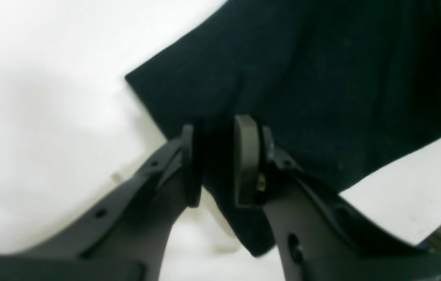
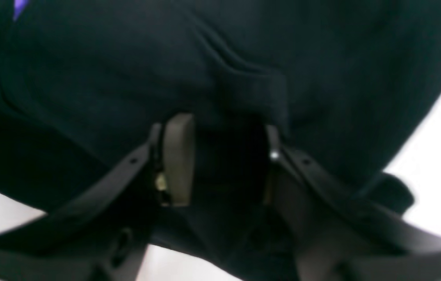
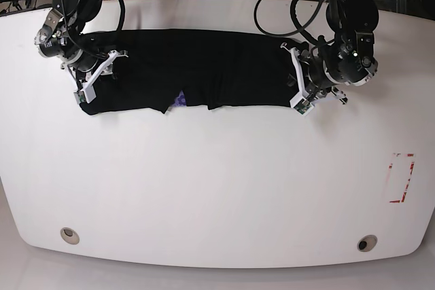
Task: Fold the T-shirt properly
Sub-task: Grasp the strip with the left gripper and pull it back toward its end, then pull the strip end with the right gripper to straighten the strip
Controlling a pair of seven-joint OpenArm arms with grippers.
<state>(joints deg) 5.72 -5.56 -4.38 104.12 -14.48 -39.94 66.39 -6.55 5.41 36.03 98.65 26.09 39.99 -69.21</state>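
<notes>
Mostly print hidden on T-shirt (image 3: 204, 69); left gripper (image 1: 214, 164) clamps its edge; right gripper (image 2: 220, 160) grip unclear against dark cloth

The T-shirt (image 3: 197, 69) print is mostly folded away. Black cloth fills the right pincer (image 2: 224, 156); its hold stays unclear.

A white table (image 3: 217, 188) with two round holes (image 3: 68, 234) near its front edge — red marking (image 3: 401, 178) at right

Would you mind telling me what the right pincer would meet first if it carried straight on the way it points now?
The T-shirt: the right pincer already has black cloth between its jaws and directly ahead, though depth is unclear.
</notes>
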